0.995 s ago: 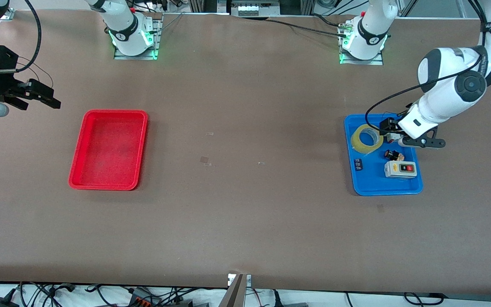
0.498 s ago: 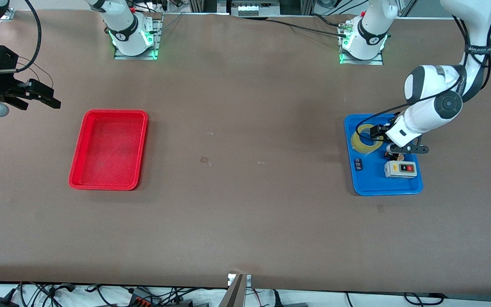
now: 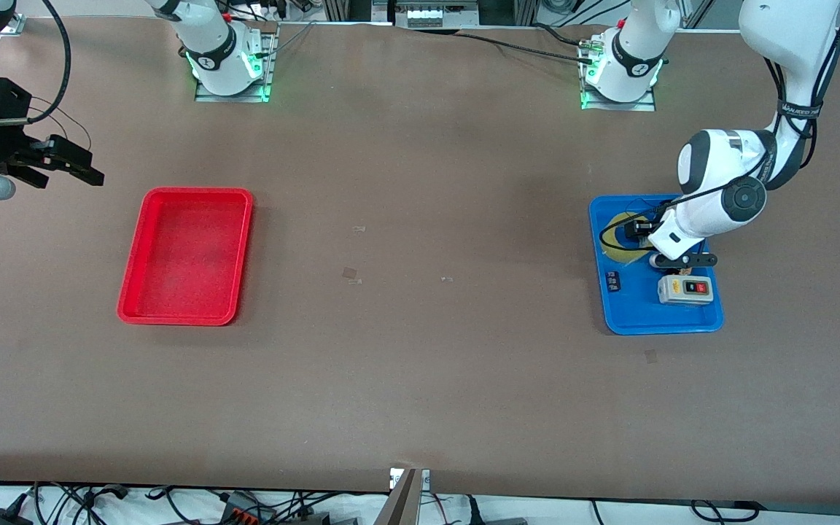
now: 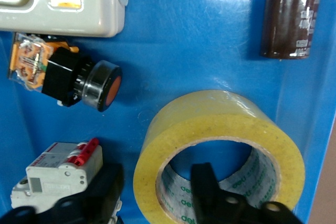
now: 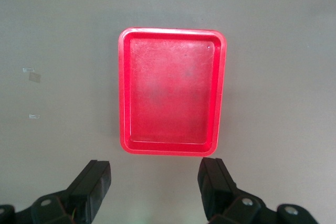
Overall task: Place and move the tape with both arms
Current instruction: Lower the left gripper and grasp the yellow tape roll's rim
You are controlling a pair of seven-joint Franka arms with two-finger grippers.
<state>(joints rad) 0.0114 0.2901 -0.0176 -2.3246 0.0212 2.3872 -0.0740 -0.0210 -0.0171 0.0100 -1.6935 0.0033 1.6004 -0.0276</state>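
Straddling tape (image 4: 220, 150) wall: left claw (image 4: 157, 195) (open)

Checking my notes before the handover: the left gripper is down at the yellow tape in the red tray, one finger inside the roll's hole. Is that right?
Not quite: the tray is wrong. The tape lies in the blue tray, as the front view shows; the red tray holds nothing. The rest stands: the left wrist view shows the left gripper open at the tape, one finger inside the hole. The right gripper waits, open, above the table near the red tray.
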